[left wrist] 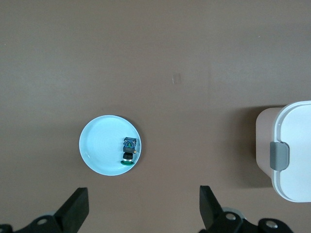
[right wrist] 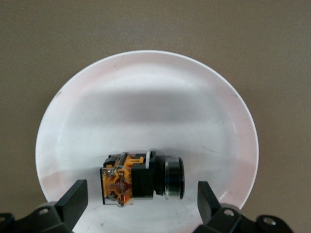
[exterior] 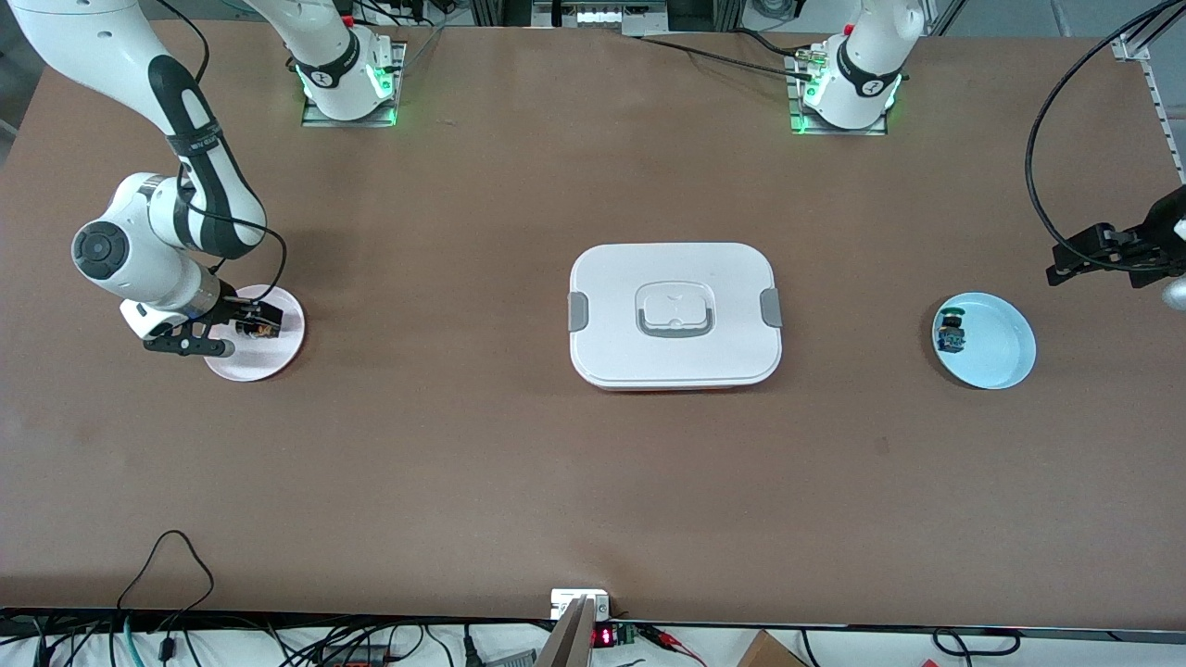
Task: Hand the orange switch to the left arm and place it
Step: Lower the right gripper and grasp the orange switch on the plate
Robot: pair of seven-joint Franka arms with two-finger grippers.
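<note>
The orange switch (right wrist: 141, 177) lay on its side in the pink plate (exterior: 289, 345), well apart from the box (exterior: 675, 315) toward the right arm's end of the table, and the right gripper (right wrist: 141, 206) hung low over it with fingers wide and empty. It looked small, light and stiff, so I judged the squarish orange-and-black body a safer hold than the round, probably slippery cap. The left gripper (exterior: 1079, 257) waited, also wide and empty, near the blue plate (exterior: 1005, 357) toward the left arm's end.
</note>
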